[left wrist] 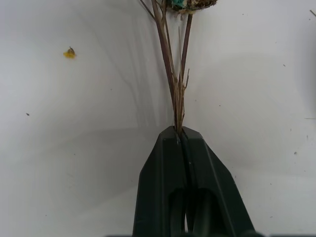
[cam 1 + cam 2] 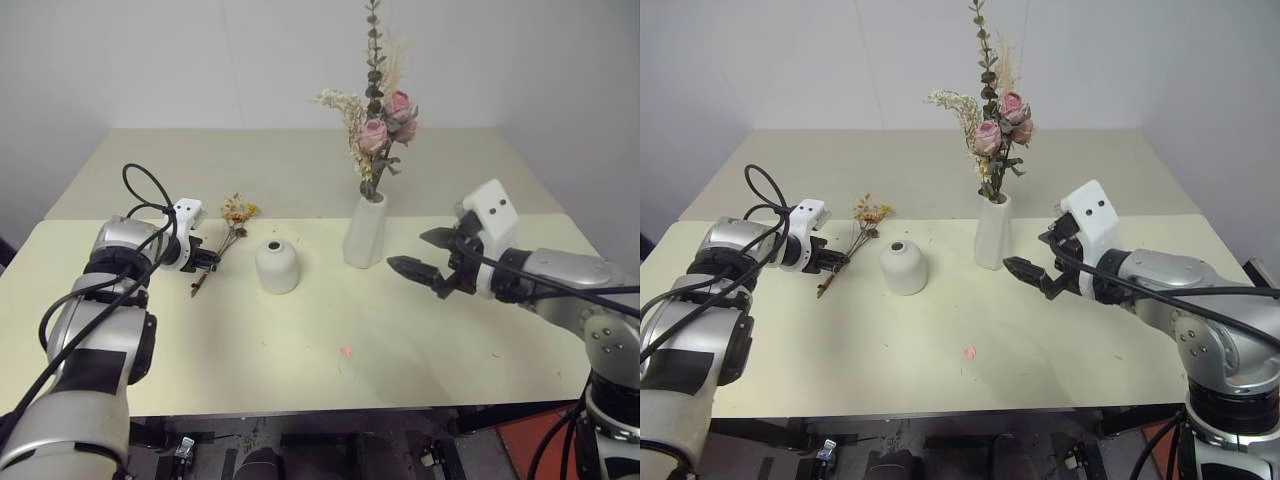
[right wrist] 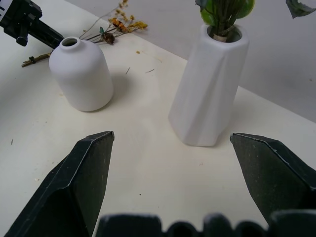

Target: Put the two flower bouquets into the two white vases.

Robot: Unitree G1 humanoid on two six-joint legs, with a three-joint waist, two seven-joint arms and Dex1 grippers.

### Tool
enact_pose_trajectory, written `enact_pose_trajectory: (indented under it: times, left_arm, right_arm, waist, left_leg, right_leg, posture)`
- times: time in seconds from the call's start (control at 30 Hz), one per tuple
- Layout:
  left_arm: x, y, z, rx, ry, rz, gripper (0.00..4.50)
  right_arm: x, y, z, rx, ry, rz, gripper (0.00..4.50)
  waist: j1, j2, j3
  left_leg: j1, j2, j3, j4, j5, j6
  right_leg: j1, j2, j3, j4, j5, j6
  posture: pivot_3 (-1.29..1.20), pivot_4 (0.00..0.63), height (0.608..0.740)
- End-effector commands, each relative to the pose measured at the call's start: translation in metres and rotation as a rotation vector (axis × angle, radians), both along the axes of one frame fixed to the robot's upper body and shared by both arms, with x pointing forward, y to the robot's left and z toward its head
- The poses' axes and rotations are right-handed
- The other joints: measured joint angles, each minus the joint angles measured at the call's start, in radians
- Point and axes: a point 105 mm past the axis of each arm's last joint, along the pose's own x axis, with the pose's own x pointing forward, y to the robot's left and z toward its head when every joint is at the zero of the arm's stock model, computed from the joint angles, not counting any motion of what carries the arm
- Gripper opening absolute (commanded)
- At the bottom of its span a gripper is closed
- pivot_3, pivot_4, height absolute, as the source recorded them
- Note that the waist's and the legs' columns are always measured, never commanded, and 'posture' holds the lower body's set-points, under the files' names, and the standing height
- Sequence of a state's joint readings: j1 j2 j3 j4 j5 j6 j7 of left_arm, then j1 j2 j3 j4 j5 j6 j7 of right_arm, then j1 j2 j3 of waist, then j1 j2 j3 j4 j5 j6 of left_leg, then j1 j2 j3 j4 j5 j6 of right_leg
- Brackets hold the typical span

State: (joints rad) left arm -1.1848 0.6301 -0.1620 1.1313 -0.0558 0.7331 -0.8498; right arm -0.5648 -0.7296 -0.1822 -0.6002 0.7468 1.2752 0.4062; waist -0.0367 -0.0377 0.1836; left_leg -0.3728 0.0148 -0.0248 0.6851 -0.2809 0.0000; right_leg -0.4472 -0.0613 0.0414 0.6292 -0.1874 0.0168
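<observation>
**A:** Rose bouquet already stands in the tall vase. The left gripper is clamped on the dried orange sprigs' stems, flat on the table.

**B:** And the right gripper hangs wide, empty. Next, I'd say: lift, tilt the stems upright, thread the squat vase's small hole.
</observation>
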Motion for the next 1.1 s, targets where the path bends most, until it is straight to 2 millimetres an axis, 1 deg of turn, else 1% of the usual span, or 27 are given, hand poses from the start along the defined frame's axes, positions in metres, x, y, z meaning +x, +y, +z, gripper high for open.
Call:
enact_pose_trajectory:
  times: [0.03, 0.1, 0.2, 0.27, 0.3, 0.37, 0.43, 0.5, 0.57, 0.63, 0.7, 0.73, 0.77, 0.87, 0.97, 1.1]
  left_arm:
    - [0.012, 0.005, 0.023, 0.007, -0.121, 0.045, 0.02]
    - [0.019, 0.004, 0.041, -0.038, -0.226, 0.063, 0.02]
    - [0.031, 0.006, 0.093, -0.184, -0.504, 0.14, 0.02]
    - [0.029, 0.004, 0.124, -0.298, -0.673, 0.132, 0.02]
    - [0.025, 0.002, 0.139, -0.358, -0.751, 0.112, 0.02]
    - [0.012, -0.003, 0.16, -0.445, -0.874, 0.035, 0.02]
    - [-0.005, -0.006, 0.177, -0.515, -1.004, -0.058, 0.02]
    - [-0.021, -0.007, 0.188, -0.607, -1.087, -0.159, 0.02]
    - [-0.035, -0.009, 0.191, -0.704, -1.112, -0.264, 0.02]
    - [-0.042, -0.01, 0.191, -0.804, -1.11, -0.336, 0.02]
    - [-0.047, -0.015, 0.191, -0.936, -1.082, -0.397, 0.02]
    - [-0.05, -0.019, 0.188, -0.973, -1.063, -0.437, 0.02]
    - [-0.051, -0.024, 0.185, -0.984, -1.052, -0.468, 0.02]
    - [-0.047, -0.037, 0.173, -0.998, -0.967, -0.501, 0.02]
    - [-0.046, -0.048, 0.163, -1.017, -0.945, -0.532, 0.02]
    - [-0.046, -0.063, 0.148, -1.001, -0.927, -0.601, 0.02]
  right_arm:
    - [-0.003, -0.005, 0.012, -0.003, -0.06, -0.021, 4.5]
    - [-0.002, -0.006, 0.012, -0.004, -0.061, -0.024, 4.5]
    - [-0.002, -0.009, 0.012, -0.013, -0.08, -0.033, 4.5]
    - [-0.002, -0.01, 0.013, -0.015, -0.109, -0.039, 4.5]
    - [-0.003, -0.011, 0.015, -0.013, -0.137, -0.039, 4.5]
    - [-0.005, -0.012, 0.018, -0.019, -0.226, -0.026, 4.5]
    - [-0.009, -0.012, 0.017, -0.023, -0.275, -0.003, 4.5]
    - [-0.012, -0.011, 0.019, -0.031, -0.335, 0.018, 4.5]
    - [-0.02, -0.005, 0.023, 0.029, -0.383, 0.085, 4.5]
    - [-0.03, 0.001, 0.026, 0.081, -0.414, 0.159, 4.5]
    - [-0.033, 0.003, 0.025, 0.093, -0.426, 0.181, 4.5]
    - [-0.032, 0.003, 0.023, 0.09, -0.429, 0.171, 4.5]
    - [-0.031, 0.003, 0.022, 0.088, -0.43, 0.159, 4.5]
    - [-0.031, 0.0, 0.019, 0.101, -0.435, 0.118, 4.5]
    - [-0.033, -0.001, 0.017, 0.101, -0.443, 0.098, 4.5]
    - [-0.035, -0.003, 0.016, 0.09, -0.451, 0.076, 4.5]
  waist:
    - [0.0, 0.0, 0.0]
    - [0.0, 0.0, 0.0]
    - [0.001, 0.0, 0.0]
    - [0.004, -0.001, 0.0]
    - [0.004, 0.0, 0.0]
    - [0.008, 0.0, 0.0]
    - [0.007, 0.0, 0.0]
    - [0.007, 0.0, 0.0]
    - [0.009, 0.0, 0.0]
    - [0.01, 0.0, 0.0]
    - [0.01, 0.0, 0.0]
    - [0.011, 0.0, -0.001]
    - [0.013, -0.001, -0.001]
    - [0.017, -0.001, -0.001]
    - [0.02, -0.001, -0.001]
    - [0.02, -0.001, -0.001]
  left_leg:
    - [0.0, 0.0, 0.0, 0.0, 0.0, 0.0]
    - [0.0, 0.0, 0.0, 0.0, 0.0, 0.0]
    - [-0.002, 0.0, 0.0, 0.001, 0.0, 0.0]
    - [-0.009, 0.001, -0.001, 0.003, 0.0, 0.0]
    - [-0.013, 0.001, -0.001, 0.006, 0.0, 0.0]
    - [-0.015, 0.001, -0.001, 0.009, 0.0, 0.0]
    - [-0.016, 0.0, 0.001, 0.01, 0.0, 0.0]
    - [-0.016, -0.001, 0.002, 0.011, 0.0, 0.0]
    - [-0.015, -0.001, 0.002, 0.012, 0.0, 0.0]
    - [-0.015, -0.001, 0.001, 0.012, 0.0, 0.0]
    - [-0.013, -0.001, 0.001, 0.012, 0.0, 0.0]
    - [-0.013, -0.001, 0.001, 0.012, 0.0, 0.0]
    - [-0.013, -0.001, 0.001, 0.013, 0.0, 0.0]
    - [-0.012, -0.001, 0.001, 0.014, 0.0, 0.0]
    - [-0.012, -0.001, 0.001, 0.013, 0.0, 0.0]
    - [-0.012, -0.001, 0.001, 0.014, 0.0, 0.0]
  right_leg:
    - [0.0, 0.0, 0.0, 0.0, 0.0, 0.0]
    - [0.0, 0.0, 0.0, 0.0, 0.0, 0.0]
    - [-0.002, 0.0, 0.0, 0.001, 0.0, 0.0]
    - [-0.008, -0.001, -0.001, 0.003, 0.002, 0.001]
    - [-0.01, -0.001, -0.001, 0.005, 0.002, 0.002]
    - [-0.011, -0.001, 0.0, 0.006, 0.003, 0.003]
    - [-0.011, -0.002, 0.001, 0.003, 0.004, 0.006]
    - [-0.01, -0.003, 0.002, 0.002, 0.005, 0.007]
    - [-0.01, -0.003, 0.002, 0.002, 0.006, 0.008]
    - [-0.009, -0.002, 0.001, 0.001, 0.006, 0.008]
    - [-0.007, -0.002, 0.001, 0.0, 0.006, 0.008]
    - [-0.007, -0.002, 0.001, 0.001, 0.006, 0.008]
    - [-0.006, -0.002, 0.001, 0.001, 0.006, 0.008]
    - [-0.005, -0.002, 0.001, 0.001, 0.006, 0.008]
    - [-0.005, -0.001, 0.001, 0.001, 0.006, 0.008]
    - [-0.005, -0.001, 0.001, 0.001, 0.006, 0.008]
  posture:
    - [0.0, 0.15, 0.74]
    - [0.0, 0.15, 0.74]
    - [0.0, 0.15, 0.74]
    - [0.0, 0.15, 0.74]
    - [0.0, 0.15, 0.74]
    - [0.0, 0.15, 0.74]
    - [0.0, 0.15, 0.74]
    - [0.0, 0.15, 0.74]
    - [0.0, 0.15, 0.74]
    - [0.0, 0.15, 0.74]
    - [0.0, 0.15, 0.74]
    - [0.0, 0.15, 0.74]
    - [0.0, 0.15, 0.74]
    - [0.0, 0.15, 0.74]
    - [0.0, 0.15, 0.74]
    - [0.0, 0.15, 0.74]
